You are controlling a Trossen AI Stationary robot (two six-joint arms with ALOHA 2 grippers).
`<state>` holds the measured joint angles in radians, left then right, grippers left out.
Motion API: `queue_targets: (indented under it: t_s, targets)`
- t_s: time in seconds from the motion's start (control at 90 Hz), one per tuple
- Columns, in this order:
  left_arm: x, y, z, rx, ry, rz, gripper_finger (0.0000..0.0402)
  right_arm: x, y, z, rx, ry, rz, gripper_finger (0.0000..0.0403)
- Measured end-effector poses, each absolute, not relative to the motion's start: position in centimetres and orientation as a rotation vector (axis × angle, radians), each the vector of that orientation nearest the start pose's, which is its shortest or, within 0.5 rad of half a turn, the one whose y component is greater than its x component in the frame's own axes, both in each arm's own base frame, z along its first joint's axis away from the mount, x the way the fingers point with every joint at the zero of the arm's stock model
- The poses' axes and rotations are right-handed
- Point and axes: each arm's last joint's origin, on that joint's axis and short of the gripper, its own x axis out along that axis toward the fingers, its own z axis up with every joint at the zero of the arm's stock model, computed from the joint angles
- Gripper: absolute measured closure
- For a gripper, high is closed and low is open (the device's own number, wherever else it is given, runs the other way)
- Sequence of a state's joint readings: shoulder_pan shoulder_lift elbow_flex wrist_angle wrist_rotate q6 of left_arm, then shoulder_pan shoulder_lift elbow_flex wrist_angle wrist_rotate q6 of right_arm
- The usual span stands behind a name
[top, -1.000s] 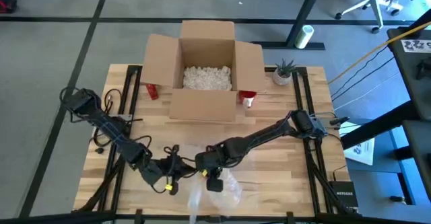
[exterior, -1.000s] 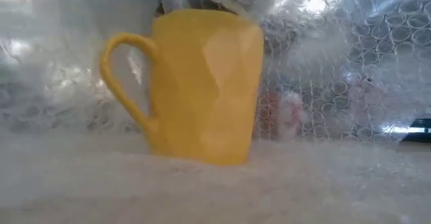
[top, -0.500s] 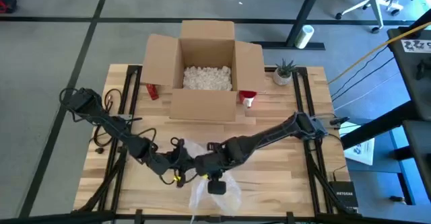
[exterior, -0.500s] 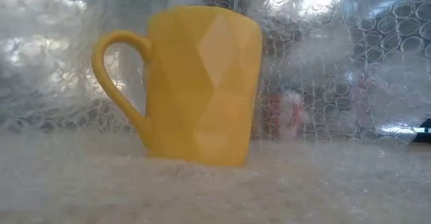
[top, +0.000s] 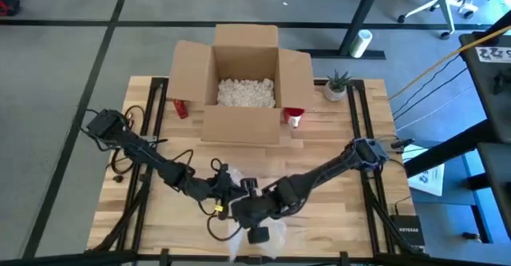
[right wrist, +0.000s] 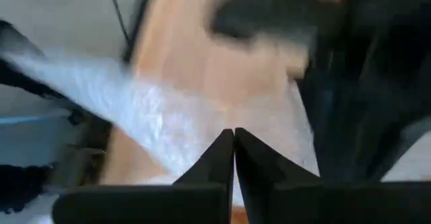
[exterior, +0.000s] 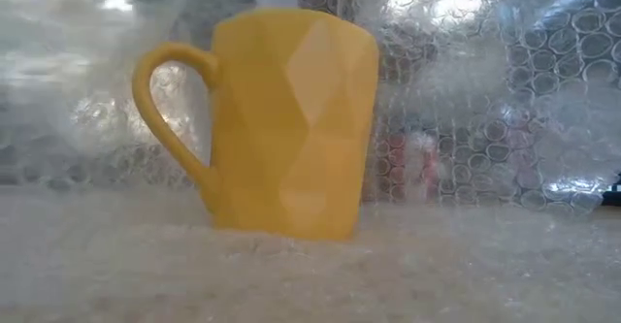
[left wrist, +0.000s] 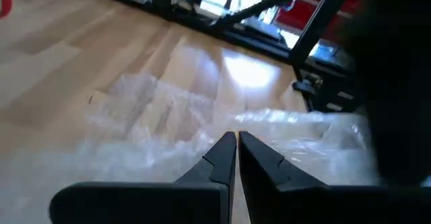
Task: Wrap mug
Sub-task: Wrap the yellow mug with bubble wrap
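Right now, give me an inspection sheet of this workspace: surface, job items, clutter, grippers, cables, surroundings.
Surface: wooden table, bare boards at the right.
Job's things: yellow mug upright on bubble wrap, handle to the low view's left; wrap rises behind it. The mug is hidden from above.
Clutter: open cardboard box with white packing fill, small potted plant, red items beside the box.
Grippers: left gripper and right gripper both shut near the bubble wrap, at the table's near edge.
Cables: black cables loop along the left arm; yellow cable strung above the floor at right.
Surroundings: grey floor, office chair, desk legs.
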<state>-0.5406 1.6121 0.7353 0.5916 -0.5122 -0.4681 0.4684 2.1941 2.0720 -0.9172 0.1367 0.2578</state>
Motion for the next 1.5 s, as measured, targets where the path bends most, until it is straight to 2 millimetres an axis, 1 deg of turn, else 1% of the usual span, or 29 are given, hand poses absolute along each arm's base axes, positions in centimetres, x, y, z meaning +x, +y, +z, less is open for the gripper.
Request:
queue_targets:
  t_s: [0.144, 0.267, 0.378, 0.456, 0.611, 0.733, 0.889, 0.989, 1.089, 1.189, 1.278, 1.378, 1.5]
  targets:
    - [28.2, -15.8, 19.8, -0.288, 0.207, 0.001, 0.0401, 42.4, 20.1, 23.8, -0.077, 1.087, 0.132, 0.0403]
    - [27.8, -16.0, 19.8, -0.247, 0.234, -0.01, 0.0397, 42.6, 19.7, 22.0, -0.027, 1.099, 0.154, 0.0403]
    - [27.1, -16.4, 20.0, -0.228, 0.262, -0.019, 0.0381, 42.7, 19.5, 21.2, 0.018, 1.102, 0.185, 0.0403]
    - [26.7, -16.8, 20.6, -0.247, 0.261, -0.046, 0.0364, 42.6, 19.5, 20.7, 0.026, 1.109, 0.194, 0.0403]
    - [25.8, -16.9, 20.8, -0.245, 0.313, -0.048, 0.033, 42.6, 19.6, 20.7, 0.04, 1.121, 0.216, 0.0403]
    - [24.4, -16.2, 21.5, -0.263, 0.398, -0.019, 0.0316, 42.6, 19.6, 20.6, 0.052, 1.13, 0.236, 0.0403]
    - [22.0, -14.6, 22.0, -0.328, 0.543, 0.091, 0.0317, 42.5, 19.8, 20.6, 0.075, 1.146, 0.287, 0.0403]
    - [20.8, -14.0, 21.4, -0.343, 0.627, 0.194, 0.0323, 42.4, 19.9, 20.6, 0.063, 1.152, 0.35, 0.0403]
    - [20.2, -14.2, 20.5, -0.363, 0.672, 0.226, 0.0327, 42.3, 20.1, 20.6, 0.047, 1.155, 0.418, 0.0403]
    - [20.2, -14.6, 19.4, -0.354, 0.682, 0.224, 0.0327, 42.3, 20.1, 20.7, 0.035, 1.151, 0.453, 0.0403]
    - [20.8, -15.1, 19.1, -0.339, 0.604, 0.186, 0.0327, 42.3, 20.2, 20.7, 0.025, 1.148, 0.461, 0.0403]
    - [21.9, -15.6, 19.3, -0.286, 0.478, 0.129, 0.0327, 42.5, 20.2, 21.1, 0.026, 1.138, 0.463, 0.0403]
    - [23.4, -15.8, 20.0, -0.24, 0.351, 0.079, 0.0328, 42.8, 20.8, 22.8, 0.017, 1.085, 0.472, 0.0403]
